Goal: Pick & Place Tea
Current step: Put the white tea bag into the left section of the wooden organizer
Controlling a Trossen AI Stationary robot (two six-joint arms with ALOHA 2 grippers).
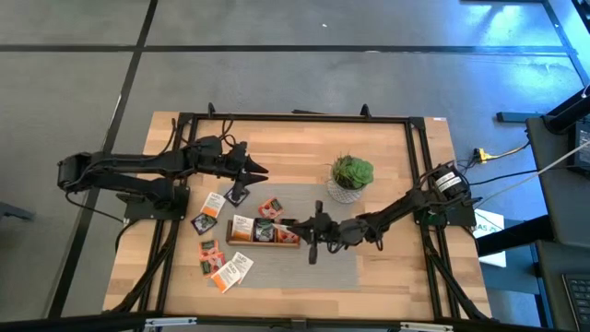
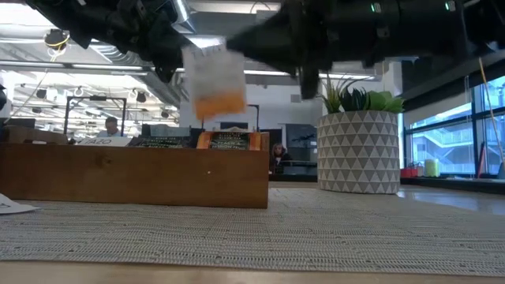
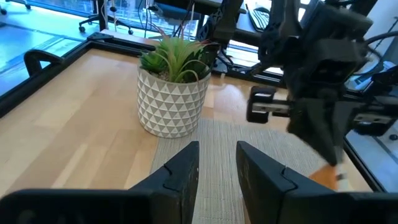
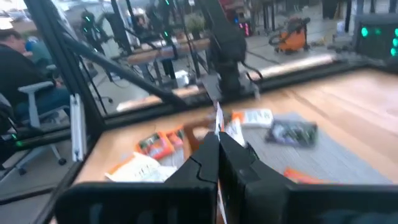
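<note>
At the left, the left gripper (image 1: 259,171) is held above the table's far-left part with its fingers (image 3: 180,177) slightly apart and nothing between them. Below it, loose tea sachets (image 1: 221,269) are scattered flat on the grey mat (image 1: 336,267), and others are stood in the wooden tray (image 1: 263,240). Further right, the right gripper (image 1: 288,222) is poised over the tray's right end, its jaws pressed together on a white-and-orange sachet (image 2: 213,81), which is seen hanging clear of the tray in the low view. The potted plant (image 1: 351,175) is set well apart, beyond the tray.

The sachets are judged to be very light, thin and limp paper, easily creased and likely to slide on the mat. An edge or corner is best pinched, since a flat-lying one offers little to grasp.
</note>
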